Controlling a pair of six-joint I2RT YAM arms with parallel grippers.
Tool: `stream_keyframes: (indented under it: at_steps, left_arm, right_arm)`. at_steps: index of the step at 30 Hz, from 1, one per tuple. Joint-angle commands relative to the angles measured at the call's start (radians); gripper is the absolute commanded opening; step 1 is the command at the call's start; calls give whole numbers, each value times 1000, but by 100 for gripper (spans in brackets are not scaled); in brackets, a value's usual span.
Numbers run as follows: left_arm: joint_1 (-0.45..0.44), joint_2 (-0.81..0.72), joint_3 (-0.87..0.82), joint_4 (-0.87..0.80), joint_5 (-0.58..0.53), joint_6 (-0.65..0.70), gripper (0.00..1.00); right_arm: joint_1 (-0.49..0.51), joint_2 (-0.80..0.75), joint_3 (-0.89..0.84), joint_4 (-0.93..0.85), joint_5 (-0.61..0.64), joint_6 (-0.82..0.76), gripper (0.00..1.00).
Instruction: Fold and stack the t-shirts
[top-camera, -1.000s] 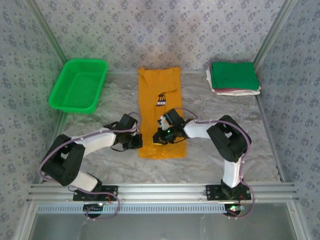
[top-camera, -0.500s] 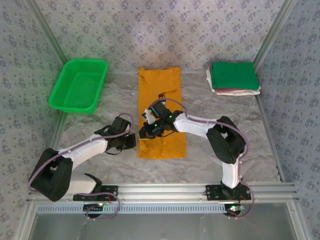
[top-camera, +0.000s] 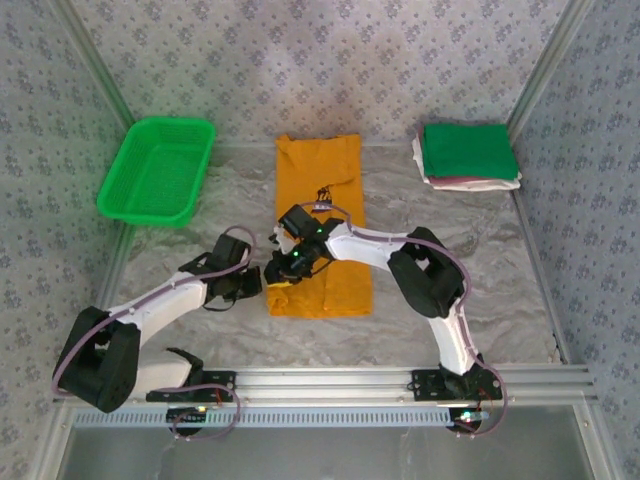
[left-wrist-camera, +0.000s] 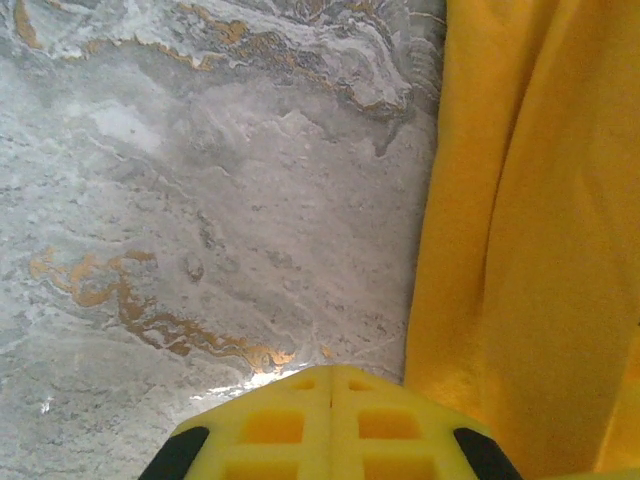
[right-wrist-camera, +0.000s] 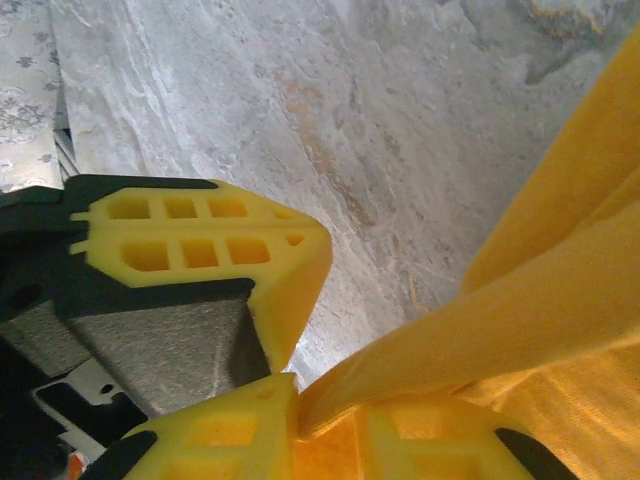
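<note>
Marble-look table (top-camera: 500, 270), patterned walls round it. Green basket (top-camera: 155, 175) sits upper left, well apart from the work. Your left gripper (left-wrist-camera: 331, 380) is lower left of centre, fingers pressed together on nothing, just beside the shirt's left edge, probably parked clear of the fold. Orange t-shirt (top-camera: 330, 180) lies as a long narrow strip down the middle, sides already folded in. Your right gripper (right-wrist-camera: 300, 415) reaches across to the strip's lower left edge, fingers nipped on a ridge of orange cloth raised off the table; I'd read that as squaring the side before you fold it end to end. Folded stack (top-camera: 468, 150) upper right, green on top, placed there to take this one next
</note>
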Motion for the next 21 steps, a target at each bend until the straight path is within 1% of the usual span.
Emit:
stream_keyframes:
  at_steps: [1,4,8,11,16,21]
  left_arm:
    - [10,-13,-12,2,-18,18,0]
    - [13,-10,-17,11,-18,21,0]
    - [18,0,-17,14,-17,33,0]
    - [23,7,-17,17,-13,38,0]
    - [29,25,-12,23,-4,47,0]
    - [29,39,-8,28,5,49,0]
  right_arm:
    - [-30,-88,-23,46,-52,-15,28]
    - [-66,-140,-79,100,-98,-8,32]
    - [-125,-207,-185,115,-71,3,32]
    - [-153,-229,-256,98,-64,-6,32]
    - [-141,-215,-356,117,-89,5,32]
    - [-133,-219,-425,177,-74,47,31]
